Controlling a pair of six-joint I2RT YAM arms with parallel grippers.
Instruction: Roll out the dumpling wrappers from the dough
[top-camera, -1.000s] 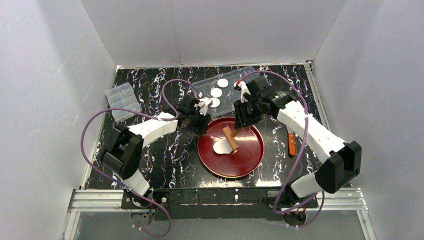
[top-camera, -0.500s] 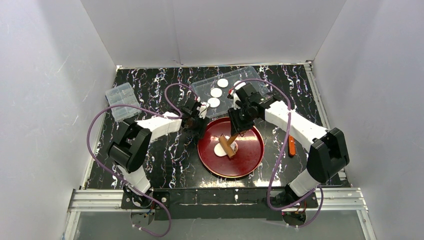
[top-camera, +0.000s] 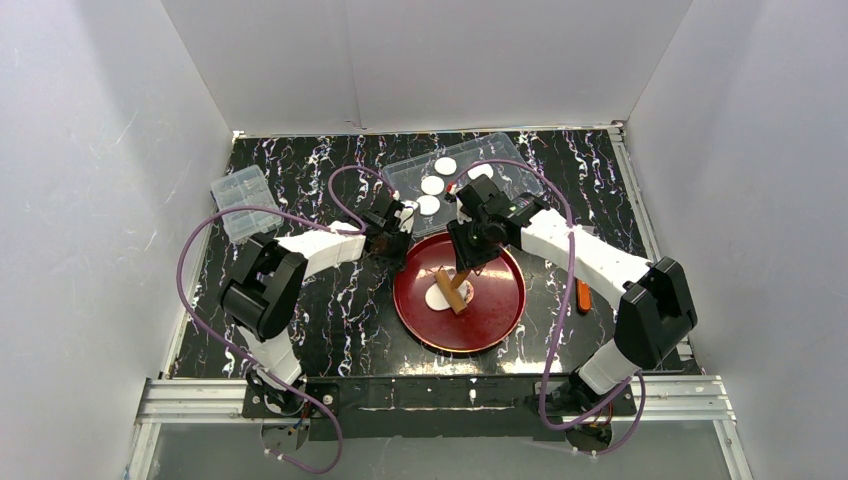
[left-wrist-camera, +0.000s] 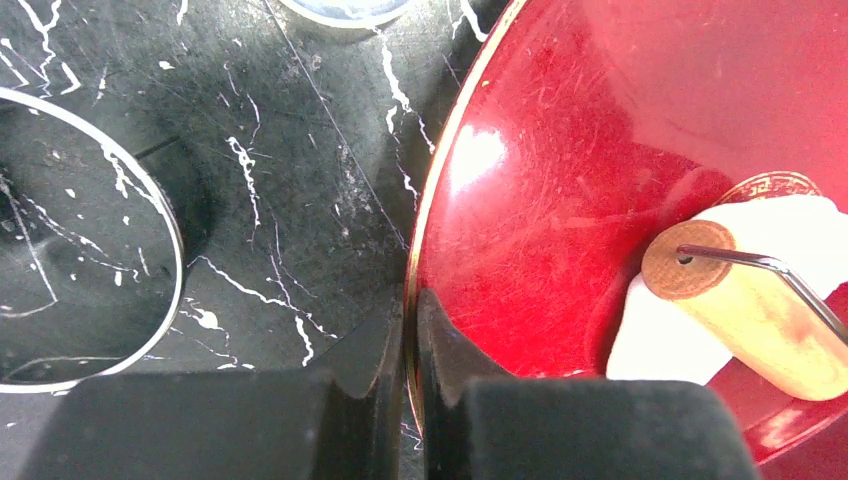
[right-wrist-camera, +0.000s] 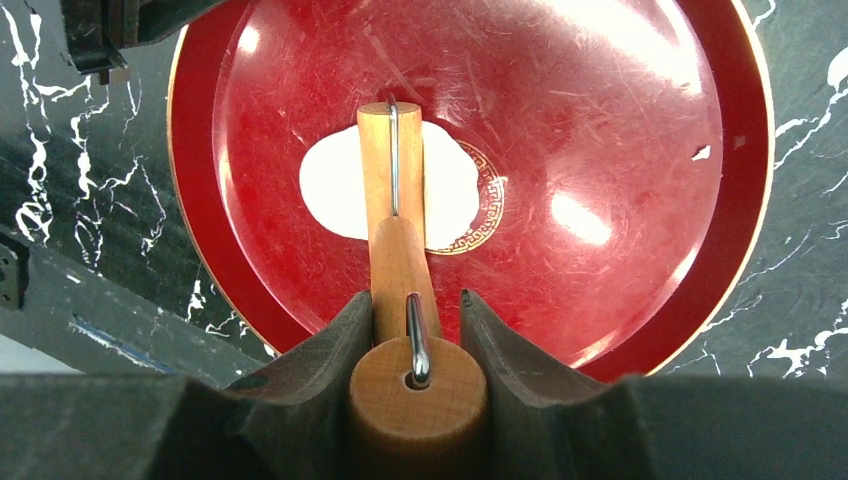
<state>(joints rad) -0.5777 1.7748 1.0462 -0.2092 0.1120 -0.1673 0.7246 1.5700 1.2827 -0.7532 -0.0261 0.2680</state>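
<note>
Left end effector (left-wrist-camera: 412, 312): pressed together, pinching far-left rim of red plate (left-wrist-camera: 560, 120).
Right end effector (right-wrist-camera: 414, 300): clamps wooden handle of roller (right-wrist-camera: 391, 150) between its fingers. Roller barrel rests on dough (right-wrist-camera: 455, 185).
Dough: flat white irregular patch near plate centre.
Wrappers (top-camera: 432, 185): four round discs visible in clear tray (top-camera: 512, 155), behind plate on desk (top-camera: 330, 310).
Metal ring (left-wrist-camera: 178, 250) lies on desk near left fingers.

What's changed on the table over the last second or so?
The left gripper closed on the rim of the red plate. The right gripper, holding the roller, shifted left and turned it over the dough. The wrappers in the clear tray stayed put.
</note>
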